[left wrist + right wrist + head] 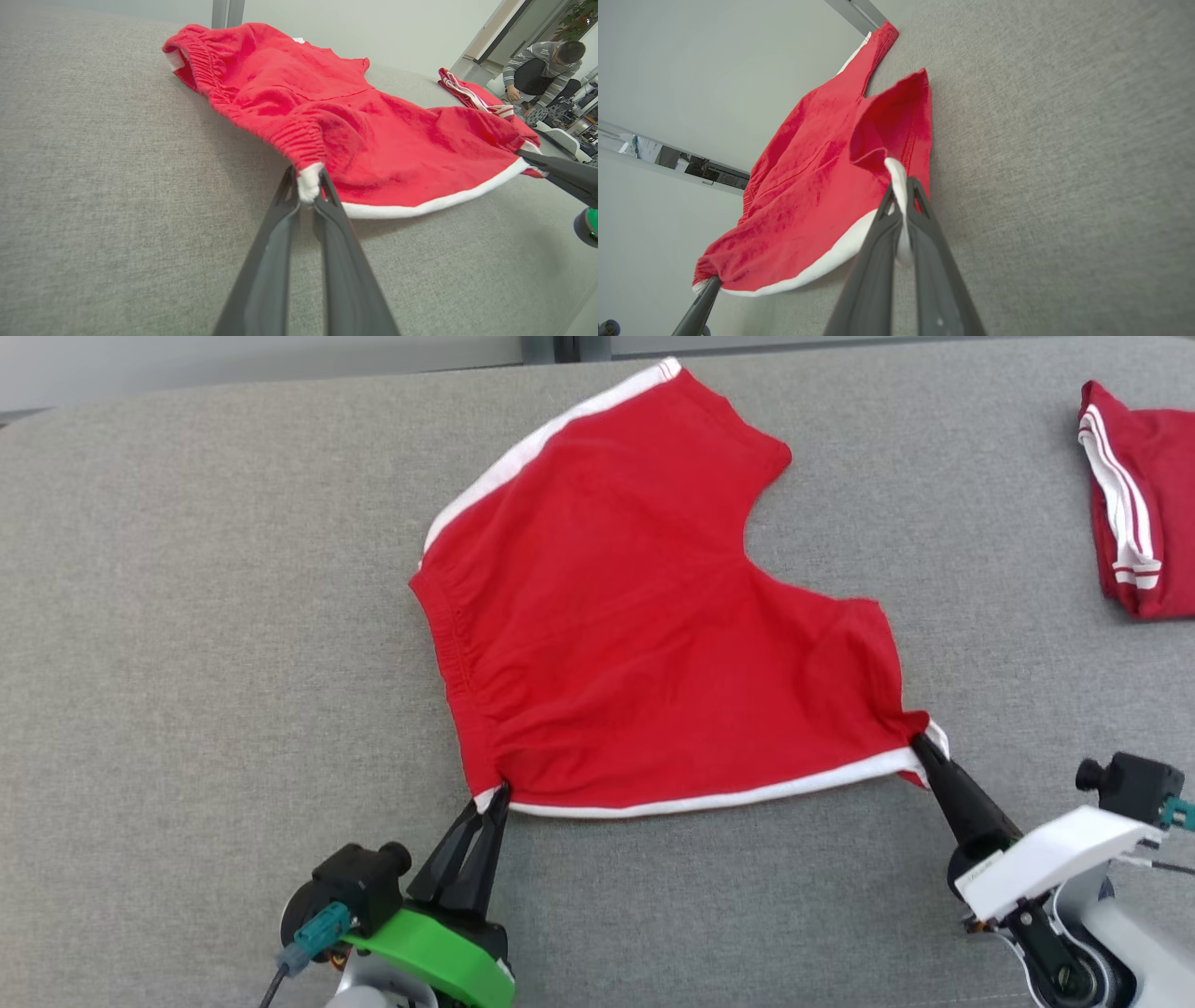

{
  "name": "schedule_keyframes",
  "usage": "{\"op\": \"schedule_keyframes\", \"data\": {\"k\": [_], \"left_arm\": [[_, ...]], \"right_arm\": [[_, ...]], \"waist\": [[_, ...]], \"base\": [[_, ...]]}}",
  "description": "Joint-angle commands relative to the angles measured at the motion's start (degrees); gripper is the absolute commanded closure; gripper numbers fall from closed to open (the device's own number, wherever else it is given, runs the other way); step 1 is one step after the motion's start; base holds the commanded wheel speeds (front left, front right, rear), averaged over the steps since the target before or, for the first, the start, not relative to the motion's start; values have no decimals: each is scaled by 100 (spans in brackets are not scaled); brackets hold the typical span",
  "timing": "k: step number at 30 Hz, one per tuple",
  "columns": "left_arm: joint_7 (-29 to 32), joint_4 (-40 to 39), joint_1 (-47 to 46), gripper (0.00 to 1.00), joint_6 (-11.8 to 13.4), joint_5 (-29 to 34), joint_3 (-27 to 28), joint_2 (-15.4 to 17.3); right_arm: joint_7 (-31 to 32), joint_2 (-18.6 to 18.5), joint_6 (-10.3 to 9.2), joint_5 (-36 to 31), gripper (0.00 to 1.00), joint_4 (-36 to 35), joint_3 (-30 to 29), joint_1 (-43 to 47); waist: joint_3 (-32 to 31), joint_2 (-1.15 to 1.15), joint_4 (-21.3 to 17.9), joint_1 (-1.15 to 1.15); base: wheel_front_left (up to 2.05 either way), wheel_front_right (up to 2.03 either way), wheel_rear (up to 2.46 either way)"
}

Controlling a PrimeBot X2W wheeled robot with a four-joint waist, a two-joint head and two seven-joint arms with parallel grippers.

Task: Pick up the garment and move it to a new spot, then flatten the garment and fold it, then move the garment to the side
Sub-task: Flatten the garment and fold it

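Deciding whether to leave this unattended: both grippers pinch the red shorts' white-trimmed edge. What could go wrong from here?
The left gripper and right gripper each hold only a small corner of the shorts; a pull might slip one out.
Wrinkles gathered near the waistband could get folded in.
Dragging rightward may disturb the folded red garment.

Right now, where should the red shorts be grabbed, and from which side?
Grip the shorts at the two near corners of the white trim, from the robot's side, where that edge lies; left end effector and right end effector pinch there.
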Motion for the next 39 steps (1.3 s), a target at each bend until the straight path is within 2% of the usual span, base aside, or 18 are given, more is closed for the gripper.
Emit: {"op": "schedule_keyframes", "data": {"k": [1, 10, 18, 24, 30, 39], "left_arm": [[-16, -25, 146, 100, -26, 51, 36, 25], [-15, -90, 582, 100, -96, 83, 100, 38], [-16, -186, 514, 100, -139, 160, 158, -93], [-16, -370, 96, 100, -168, 229, 208, -247], [-16, -282, -547, 100, -190, 270, 114, -365], [-10, 333, -1966, 100, -196, -41, 102, -607]], "right_arm": [[-21, -3, -1, -84, 100, -112, -110, 233], [-24, 193, -1, -419, 100, -647, -767, 1360], [-13, 321, -1, -660, 100, -747, -1103, 1330], [106, 266, -1, -951, 100, -666, -1389, 686], [413, 294, -1, -1264, 100, -270, -1581, -468], [1022, 568, -1, -1815, 100, 1075, -1552, -2633]], "waist": [[-276, 0, 90, 0], [-536, 0, 116, 0], [-611, 0, 218, 0], [-426, 0, 351, 0], [-4, 0, 611, 0], [678, 0, 1118, 0]], "base": [[0, 0, 0], [0, 0, 0], [0, 0, 0], [0, 0, 0], [0, 0, 0], [0, 0, 0]]}}
